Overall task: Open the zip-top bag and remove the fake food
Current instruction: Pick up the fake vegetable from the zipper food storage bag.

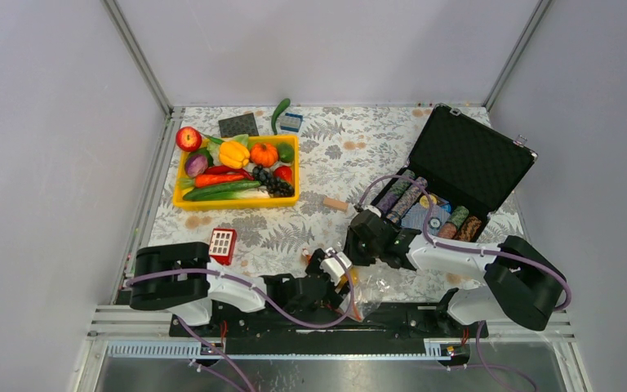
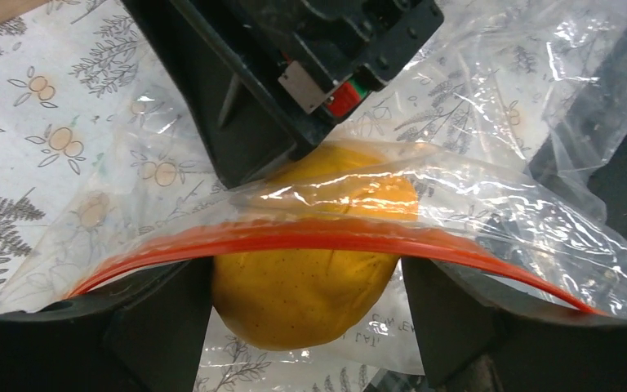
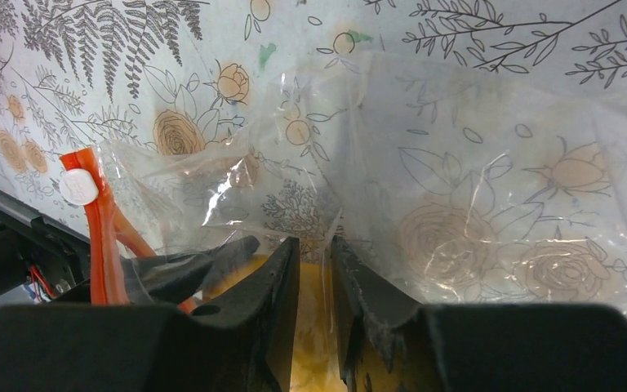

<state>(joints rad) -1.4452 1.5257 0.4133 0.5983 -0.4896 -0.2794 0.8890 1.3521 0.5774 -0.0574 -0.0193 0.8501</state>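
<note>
- Left gripper is sitting spread wide, one finger on each side of the yellow-orange fruit; can't tell if it's squeezing.
- Fruit is lying at the mouth of the zip-top bag, with the red-orange zip strip arching across it.
- Right gripper is nearly pressed together, pinching bag film above the fruit.
- Bag is lying on the table at the near edge, between both arms.

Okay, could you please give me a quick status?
Left gripper wide astride yellow fruit, grip unclear. Right gripper pinching zip-top bag film. Red zip strip crosses the fruit.
</note>
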